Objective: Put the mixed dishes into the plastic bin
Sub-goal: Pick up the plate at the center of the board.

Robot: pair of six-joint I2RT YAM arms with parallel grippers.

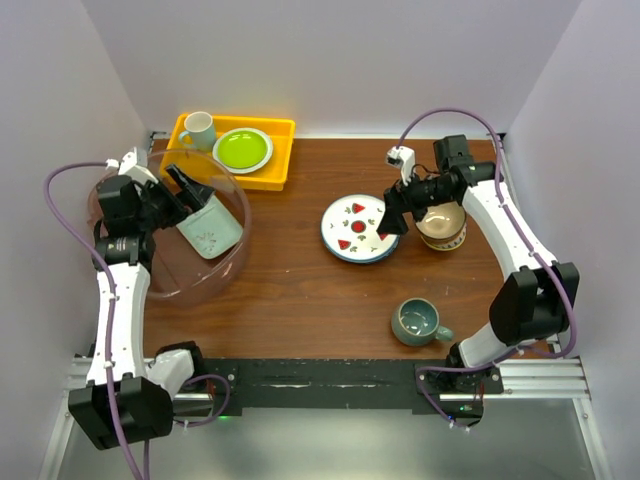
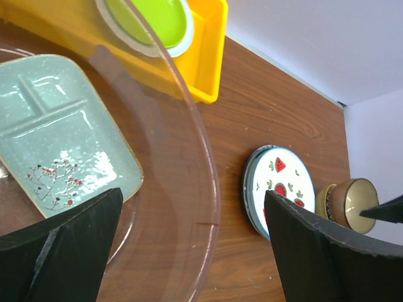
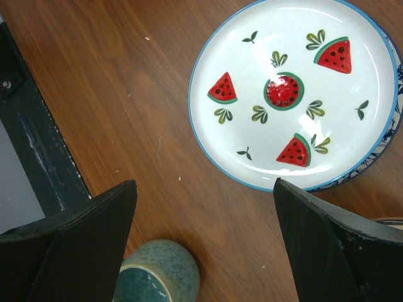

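Observation:
The plastic bin [image 1: 225,262] is a clear pinkish tub at the left; its rim also shows in the left wrist view [image 2: 206,189]. The pale green divided tray [image 1: 212,230] lies inside it [image 2: 56,126]. My left gripper [image 1: 190,190] hovers open and empty above the bin [image 2: 192,195]. A watermelon plate [image 1: 350,228] lies mid-table on a blue-rimmed plate [image 3: 385,156]. My right gripper [image 1: 392,218] is open and empty above that plate's right edge [image 3: 204,185]. A cream-tan bowl [image 1: 441,222] sits to its right, a teal mug [image 1: 416,321] in front.
A yellow tray [image 1: 283,158] at the back holds a white mug [image 1: 197,129] and a lime-green plate [image 1: 243,149]. The black front rail [image 3: 38,145] runs along the table's near edge. White walls close in the left, back and right sides.

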